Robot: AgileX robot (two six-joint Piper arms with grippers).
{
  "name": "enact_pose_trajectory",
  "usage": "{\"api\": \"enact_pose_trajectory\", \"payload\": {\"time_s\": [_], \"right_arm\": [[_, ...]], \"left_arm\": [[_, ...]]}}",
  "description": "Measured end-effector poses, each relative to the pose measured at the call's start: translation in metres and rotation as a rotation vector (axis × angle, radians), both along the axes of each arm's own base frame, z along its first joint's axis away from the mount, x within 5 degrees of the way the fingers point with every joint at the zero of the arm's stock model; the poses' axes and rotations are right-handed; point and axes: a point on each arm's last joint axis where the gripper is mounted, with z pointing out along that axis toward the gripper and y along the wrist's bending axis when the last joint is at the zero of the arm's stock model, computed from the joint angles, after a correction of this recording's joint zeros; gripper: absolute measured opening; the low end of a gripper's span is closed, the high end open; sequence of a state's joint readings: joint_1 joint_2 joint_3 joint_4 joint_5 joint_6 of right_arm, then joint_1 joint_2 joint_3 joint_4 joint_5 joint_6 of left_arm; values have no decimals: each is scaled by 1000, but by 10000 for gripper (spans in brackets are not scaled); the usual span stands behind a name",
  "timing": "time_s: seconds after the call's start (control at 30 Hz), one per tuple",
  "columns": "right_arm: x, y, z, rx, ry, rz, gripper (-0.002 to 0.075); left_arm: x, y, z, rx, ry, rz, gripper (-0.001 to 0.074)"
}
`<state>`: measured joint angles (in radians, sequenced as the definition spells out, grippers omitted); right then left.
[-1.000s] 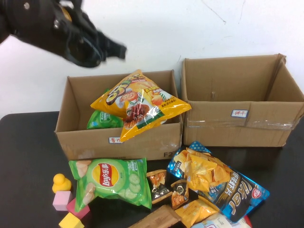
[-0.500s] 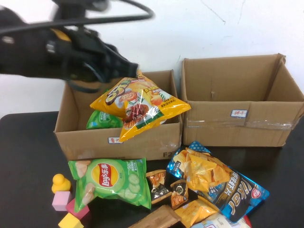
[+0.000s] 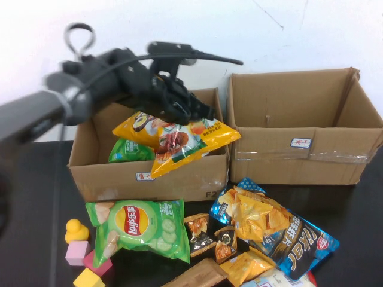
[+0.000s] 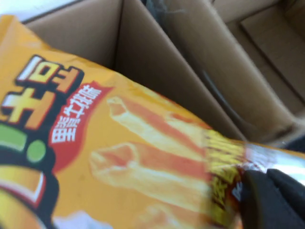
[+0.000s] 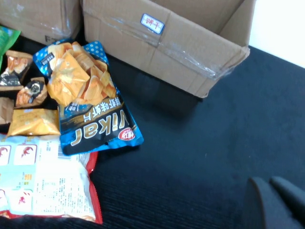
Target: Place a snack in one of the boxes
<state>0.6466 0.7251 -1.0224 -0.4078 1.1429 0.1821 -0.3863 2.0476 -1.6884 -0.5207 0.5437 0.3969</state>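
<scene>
A black table [image 3: 36, 197] stands against a white wall [image 3: 311, 30]. In the high view, two cardboard boxes sit side by side at the back: the low brown box [image 3: 149, 176] on the left, the taller taped box [image 3: 299, 149] on the right. A yellow snack bag [image 3: 179, 137] lies tilted across the low box, its lower corner hanging over the front wall, with a green bag [image 3: 128, 152] inside beneath it. The left gripper [image 3: 200, 112] is above the box, over the yellow bag's upper edge, fingers closed together; whether it pinches the bag cannot be told here. In front of the boxes lie a green chip bag [image 3: 140, 227], a blue chip bag [image 3: 275, 230], small snack packs [image 3: 212, 236], a yellow duck [image 3: 76, 230] and coloured blocks [image 3: 87, 263].

The left wrist view is filled by the yellow bag, with the box's inner walls behind and dark fingertips [image 4: 271, 195] against the bag's clear edge.

The right wrist view shows the right gripper [image 5: 274, 202] clenched and empty, above the bare table, near the taped box and the blue bag.
</scene>
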Motion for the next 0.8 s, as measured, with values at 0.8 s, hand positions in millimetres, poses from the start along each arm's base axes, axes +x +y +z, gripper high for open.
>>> {"api": "enact_pose_trajectory", "payload": {"time_s": [0.8], "right_arm": [[-3, -10, 0, -66, -6, -48, -1]], "left_arm": [[54, 9, 53, 25, -298, 194, -1]]}}
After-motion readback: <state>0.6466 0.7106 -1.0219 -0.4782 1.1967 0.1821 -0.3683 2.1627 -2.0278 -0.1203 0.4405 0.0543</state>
